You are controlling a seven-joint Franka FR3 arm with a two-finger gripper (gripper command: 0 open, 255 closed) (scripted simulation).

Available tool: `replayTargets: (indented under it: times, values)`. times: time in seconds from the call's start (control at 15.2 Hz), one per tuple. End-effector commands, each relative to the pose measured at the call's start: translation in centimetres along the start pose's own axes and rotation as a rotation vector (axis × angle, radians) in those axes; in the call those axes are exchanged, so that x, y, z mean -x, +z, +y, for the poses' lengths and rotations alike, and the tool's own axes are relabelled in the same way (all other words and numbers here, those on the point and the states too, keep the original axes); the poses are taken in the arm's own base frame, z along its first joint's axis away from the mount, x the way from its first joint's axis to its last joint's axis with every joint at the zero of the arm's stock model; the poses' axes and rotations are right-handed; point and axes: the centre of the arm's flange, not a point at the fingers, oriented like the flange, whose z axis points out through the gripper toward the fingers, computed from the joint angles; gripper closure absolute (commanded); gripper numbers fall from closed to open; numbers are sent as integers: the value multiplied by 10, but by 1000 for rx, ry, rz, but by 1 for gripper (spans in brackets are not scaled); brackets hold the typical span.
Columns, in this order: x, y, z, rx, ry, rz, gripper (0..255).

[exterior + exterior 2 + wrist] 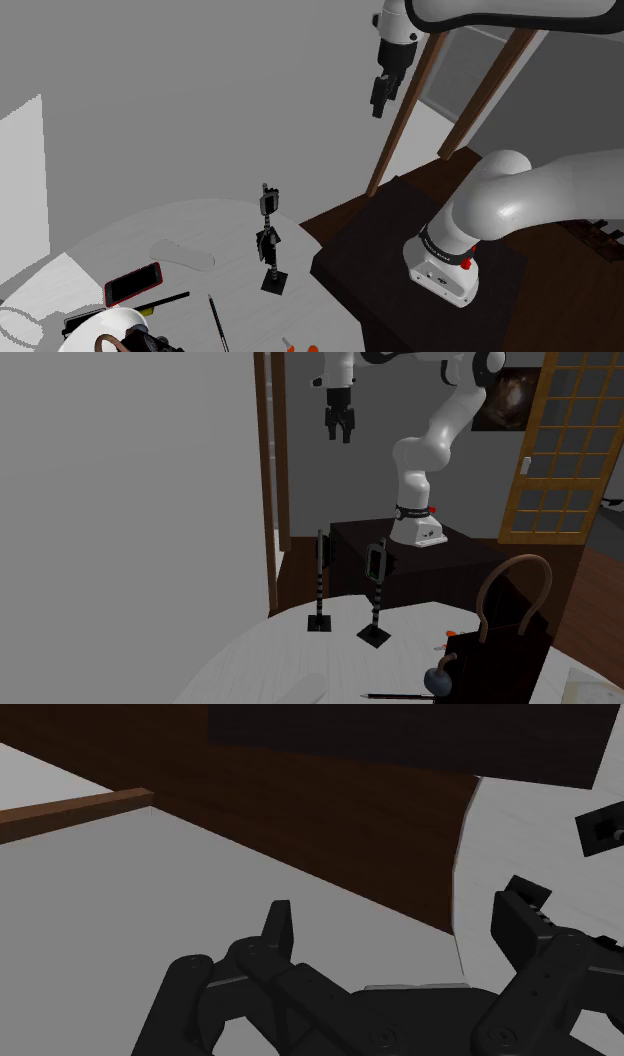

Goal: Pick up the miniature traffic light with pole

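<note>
Traffic light (pixel 320 580) stood upright, pole vertical, near tabletop (pixel 280 662) edge facing stand (pixel 450 567). Gripper (pixel 340 438) hung high above, well apart, fingers spread, empty. Twin light (pixel 376 587) just beside first; unclear which meant. Target lay far below gripper, tabletop-ward: long descent judged next.

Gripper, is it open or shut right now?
Open. In the wrist view the gripper shows its two black fingers standing wide apart, clasping nothing.
</note>
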Motion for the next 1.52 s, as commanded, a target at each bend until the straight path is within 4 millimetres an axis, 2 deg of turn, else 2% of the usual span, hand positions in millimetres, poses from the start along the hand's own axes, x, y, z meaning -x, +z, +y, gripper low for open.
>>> replayTargets:
  times: [0.0, 0.73, 1.45]
  values:
    - [0, 0, 0, 0, 0, 0, 0]
    - [-68, 68, -106, -22, 252, -24, 0]
    - [-159, 137, -194, -44, 505, -48, 0]
